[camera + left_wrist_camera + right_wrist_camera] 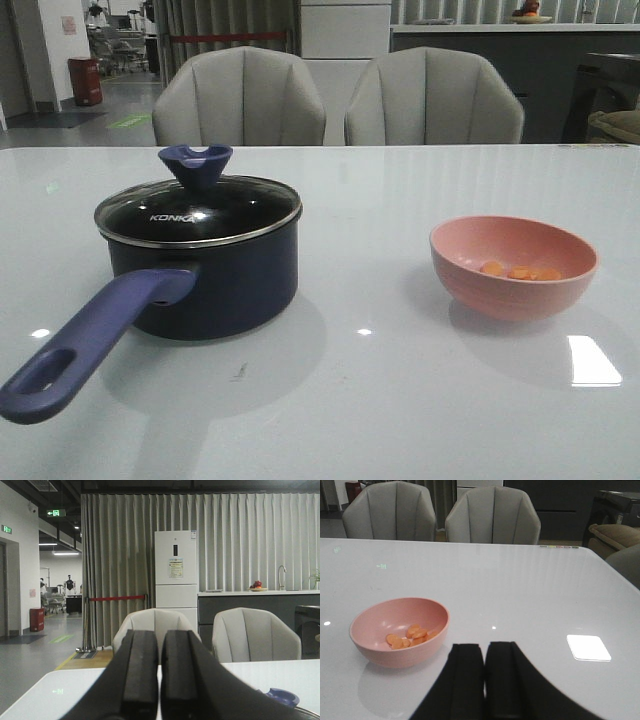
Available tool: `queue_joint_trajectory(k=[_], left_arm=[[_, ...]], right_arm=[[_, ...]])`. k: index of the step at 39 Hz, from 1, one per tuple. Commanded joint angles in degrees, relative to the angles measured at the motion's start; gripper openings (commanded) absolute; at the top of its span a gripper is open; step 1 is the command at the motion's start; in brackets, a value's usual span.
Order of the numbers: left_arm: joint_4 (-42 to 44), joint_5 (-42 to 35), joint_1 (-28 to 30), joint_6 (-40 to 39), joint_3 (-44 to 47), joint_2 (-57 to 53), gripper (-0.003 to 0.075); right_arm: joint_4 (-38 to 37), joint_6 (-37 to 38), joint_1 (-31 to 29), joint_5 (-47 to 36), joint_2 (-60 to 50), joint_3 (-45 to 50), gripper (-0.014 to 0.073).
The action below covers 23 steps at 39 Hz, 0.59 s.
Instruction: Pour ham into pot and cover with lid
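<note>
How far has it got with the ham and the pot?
Nothing looks done yet. The ham lies in the pink bowl, and the lid sits on the pot, so it must come off before pouring. Nothing is in hand: the left gripper and right gripper are shut and empty. Left: lift the lid, pour the ham, cover again.

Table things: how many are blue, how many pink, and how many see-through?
Blue: 1, the pot
Pink: 1, the bowl holding the ham
See-through: 1, the lid on the pot
Total: 3
</note>
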Motion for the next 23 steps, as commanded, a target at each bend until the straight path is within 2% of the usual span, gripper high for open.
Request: queue_joint_trajectory(k=[1, 7, 9, 14, 23], left_arm=[[-0.8, -1.5, -0.3, -0.2, -4.8, 2.4, 0.0121], [-3.8, 6.8, -0.3, -0.2, -13.7, 8.3, 0.012], [-6.7, 10.9, -0.3, -0.2, -17.2, 10.8, 0.0121], [-6.7, 21.6, -0.3, -0.2, -23.5, 17.1, 0.0121], [-9.7, 22.9, -0.3, -0.2, -22.7, 23.9, 0.0121]], right_arm=[[-0.9, 0.0, -0.1, -4.2, -1.2, -0.3, 0.0169], [-0.9, 0.0, -0.1, -4.2, -1.2, -0.3, 0.0169], [-0.9, 0.0, -0.1, -4.2, -1.2, -0.3, 0.0169], [-0.9, 0.0, -0.1, -4.2, -1.2, -0.3, 0.0169], [-0.9, 0.0, -0.1, -4.2, -1.2, -0.3, 0.0169]])
